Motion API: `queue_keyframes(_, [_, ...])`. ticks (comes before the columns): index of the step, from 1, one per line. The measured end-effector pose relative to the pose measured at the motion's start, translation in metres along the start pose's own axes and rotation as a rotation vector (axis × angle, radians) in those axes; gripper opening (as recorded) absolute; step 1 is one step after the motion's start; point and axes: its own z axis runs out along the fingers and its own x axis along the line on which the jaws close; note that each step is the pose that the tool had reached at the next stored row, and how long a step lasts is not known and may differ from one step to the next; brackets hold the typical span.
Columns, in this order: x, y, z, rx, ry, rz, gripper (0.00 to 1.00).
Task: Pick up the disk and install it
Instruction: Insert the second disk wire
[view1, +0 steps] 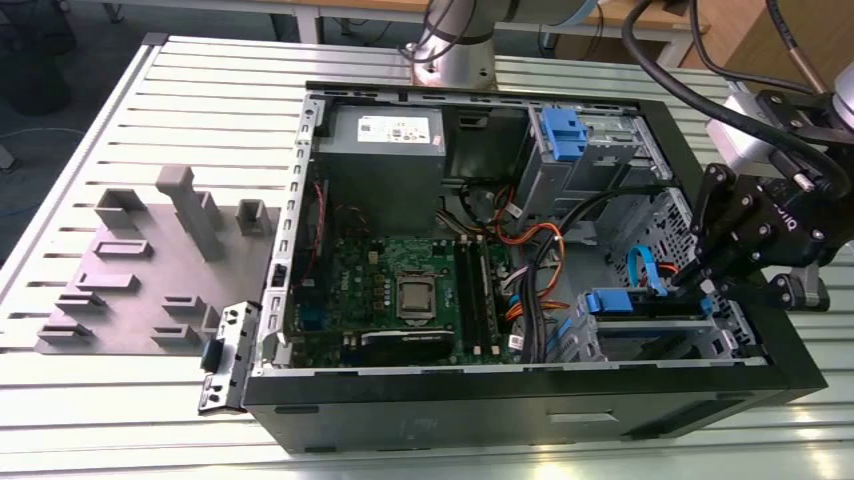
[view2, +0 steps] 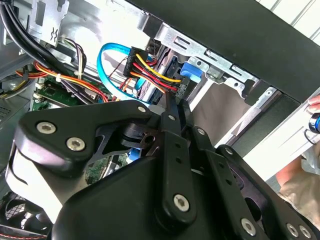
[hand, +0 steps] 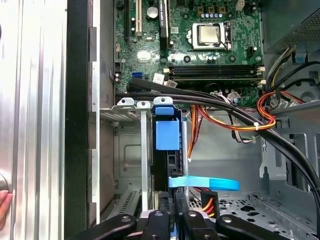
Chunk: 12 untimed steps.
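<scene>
The disk (hand: 166, 165) stands on edge inside the metal drive cage (hand: 127, 165) at the case's corner, with the blue tab of its rail (hand: 167, 134) toward the motherboard. In the exterior view the disk (view1: 627, 303) sits in the lower cage on that view's right. My gripper (hand: 172, 212) is right at the disk's cabled end, its fingers (view2: 169, 112) drawn together. Its tips (view2: 175, 102) rest beside the black connector with yellow and red wires (view2: 150, 67). From the exterior view's right, the gripper (view1: 697, 290) reaches over the case wall.
A blue flat cable (hand: 202, 183) loops just past my fingertips. Black and orange cable bundles (hand: 235, 117) cross above the cage. The motherboard (view1: 400, 290), a grey power-supply box (view1: 380, 150) and an upper cage with a blue latch (view1: 561, 130) fill the case. A hand (view2: 312, 107) is outside the case wall.
</scene>
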Motion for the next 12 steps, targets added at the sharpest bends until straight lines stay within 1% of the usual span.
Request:
queue_keyframes(8, [0.0000, 0.0000, 0.0005, 0.0000, -0.0002, 0.000, 0.17])
queue_keyframes(9, [0.0000, -0.0001, 0.0005, 0.0000, 0.0000, 0.000, 0.24])
queue_keyframes(11, [-0.0002, -0.0001, 0.0010, 0.0001, 0.0007, 0.000, 0.24])
queue_keyframes(12, [-0.0005, -0.0001, 0.0013, 0.0001, 0.0020, 0.000, 0.24])
